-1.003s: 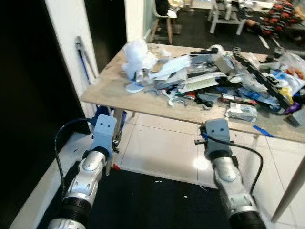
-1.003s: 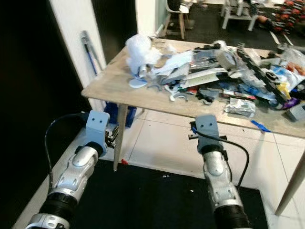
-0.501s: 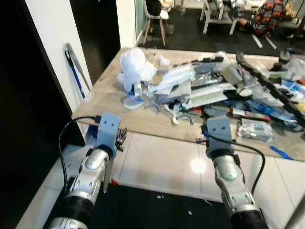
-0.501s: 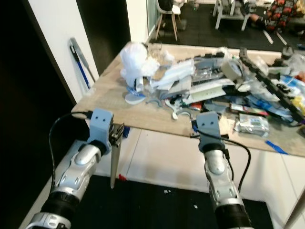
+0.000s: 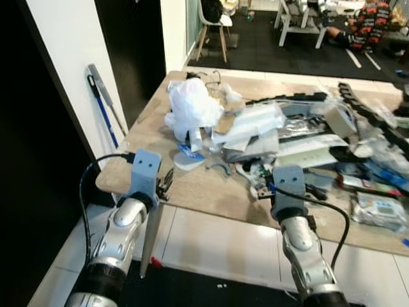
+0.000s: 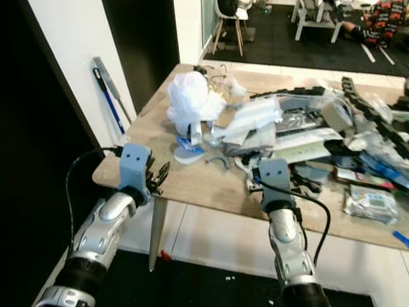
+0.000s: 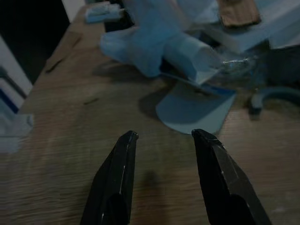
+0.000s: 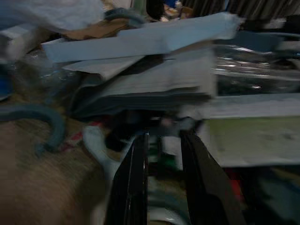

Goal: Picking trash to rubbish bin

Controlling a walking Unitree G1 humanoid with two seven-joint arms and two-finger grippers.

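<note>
A heap of trash covers the wooden table (image 5: pixel 144 131): a crumpled white plastic bag (image 5: pixel 190 109), a flat blue disc (image 7: pixel 194 110) in front of it, a grey curved piece (image 5: pixel 220 167), paper sheets (image 5: pixel 259 121) and a clear-bagged item (image 5: pixel 377 208). My left gripper (image 7: pixel 165 136) hovers open over bare wood at the table's near left corner, just short of the blue disc. My right gripper (image 8: pixel 164 136) is open by a narrow gap, low at the front of the heap, pointing at dark clutter under the paper sheets. Nothing is between either pair of fingers.
A blue-handled tool (image 5: pixel 102 96) leans on the white wall at the left. The table leg (image 5: pixel 150 236) stands under the near corner, above white tiles (image 5: pixel 211 236) and a black mat (image 5: pixel 192 291). A black cable chain (image 5: pixel 377 121) crosses the heap's right side. A chair (image 5: pixel 214 19) stands behind.
The camera has come closer to the table and looks more steeply down on it. Both grippers have gone from in front of the table edge to over its near edge.
</note>
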